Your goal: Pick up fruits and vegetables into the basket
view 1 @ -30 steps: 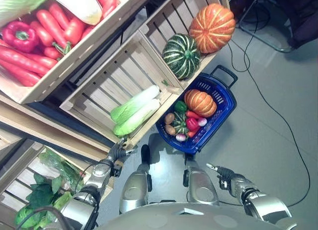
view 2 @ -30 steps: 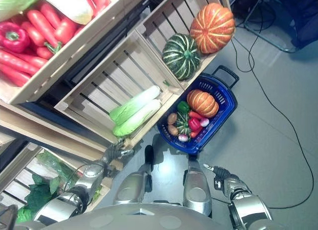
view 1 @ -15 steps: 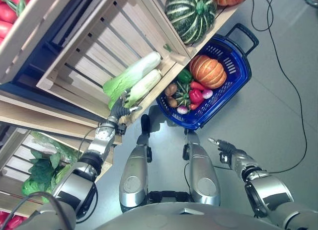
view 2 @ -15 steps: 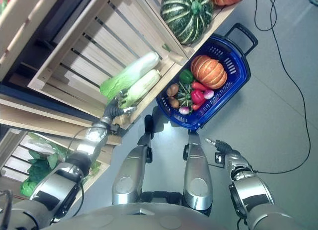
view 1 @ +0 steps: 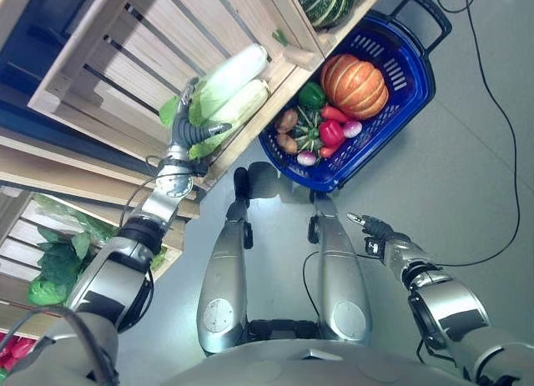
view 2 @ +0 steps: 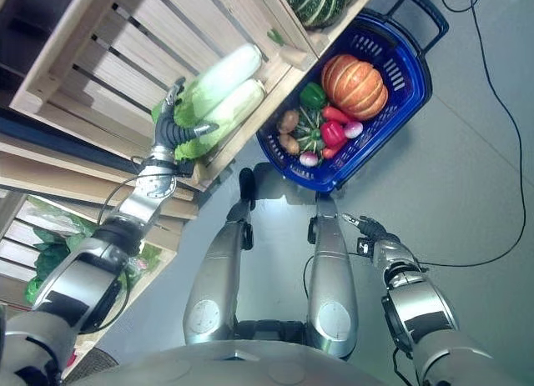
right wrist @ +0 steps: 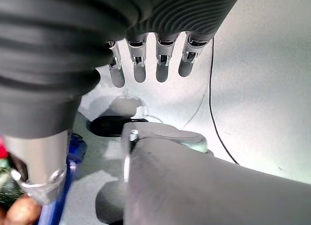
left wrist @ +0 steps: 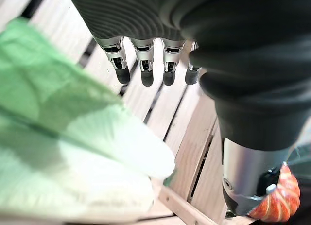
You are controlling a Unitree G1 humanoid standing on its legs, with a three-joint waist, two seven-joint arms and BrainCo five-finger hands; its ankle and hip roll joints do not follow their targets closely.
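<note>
The left hand (view 1: 185,129) is reaching up into a wooden crate (view 1: 125,65) on the shelf, right at the leafy end of two long cabbages (view 1: 225,90) lying side by side in the crate's front corner. Its fingers (left wrist: 144,69) are sticking out straight & spread, w/ the thumb off to one side. It is gripping nothing; in the left wrist view the fingertips are hanging over the slats just past the pale green cabbage.

The blue basket (view 1: 405,87) w/ a black handle (view 1: 425,4) is sitting on the grey floor (view 1: 467,152) beside the shelf, near the crate's corner. It is already holding lots of veg: an orange pumpkin (view 1: 355,84) at the handle end, then a green pepper (view 1: 311,95), a red pepper (view 1: 331,132), a small striped green squash (view 1: 307,136), 2 brown potatoes (view 1: 286,121) & 2 little purple-white round ones (view 1: 307,157). They are all packed close & touching.

Next crate along is holding a big dark green striped squash (view 1: 329,1), partly cut off at the edge.

Lower shelf crate (view 1: 33,244), left side, is holding dark leafy greens (view 1: 57,265).

The right hand (view 1: 373,228) is hanging low over the floor, well apart from the basket, fingers (right wrist: 138,72) straight & loose, holding nothing.
</note>
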